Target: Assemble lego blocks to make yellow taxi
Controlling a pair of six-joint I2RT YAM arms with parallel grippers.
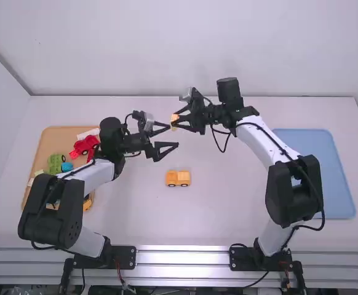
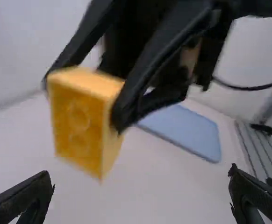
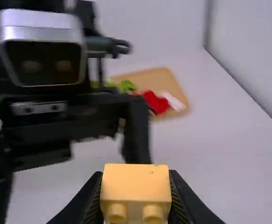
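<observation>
My right gripper (image 1: 178,121) is above the table's far middle, shut on a small yellow block (image 1: 175,119). In the right wrist view the block (image 3: 135,189) sits between the fingertips of my right gripper (image 3: 136,196), its studs facing the lower edge. My left gripper (image 1: 170,136) stands open close by on the left, fingers pointing at the block without touching it. In the left wrist view the block (image 2: 80,123) is beyond the wide gap of my left gripper (image 2: 140,191). A yellow toy vehicle body (image 1: 178,178) with wheels rests on the table nearer the bases.
On the left, a wooden tray (image 1: 55,140) holds a red toy car (image 1: 85,145), a green piece (image 1: 55,163) and several other blocks, partly behind the left arm. A blue tray (image 1: 330,178) lies on the right, partly behind the right arm.
</observation>
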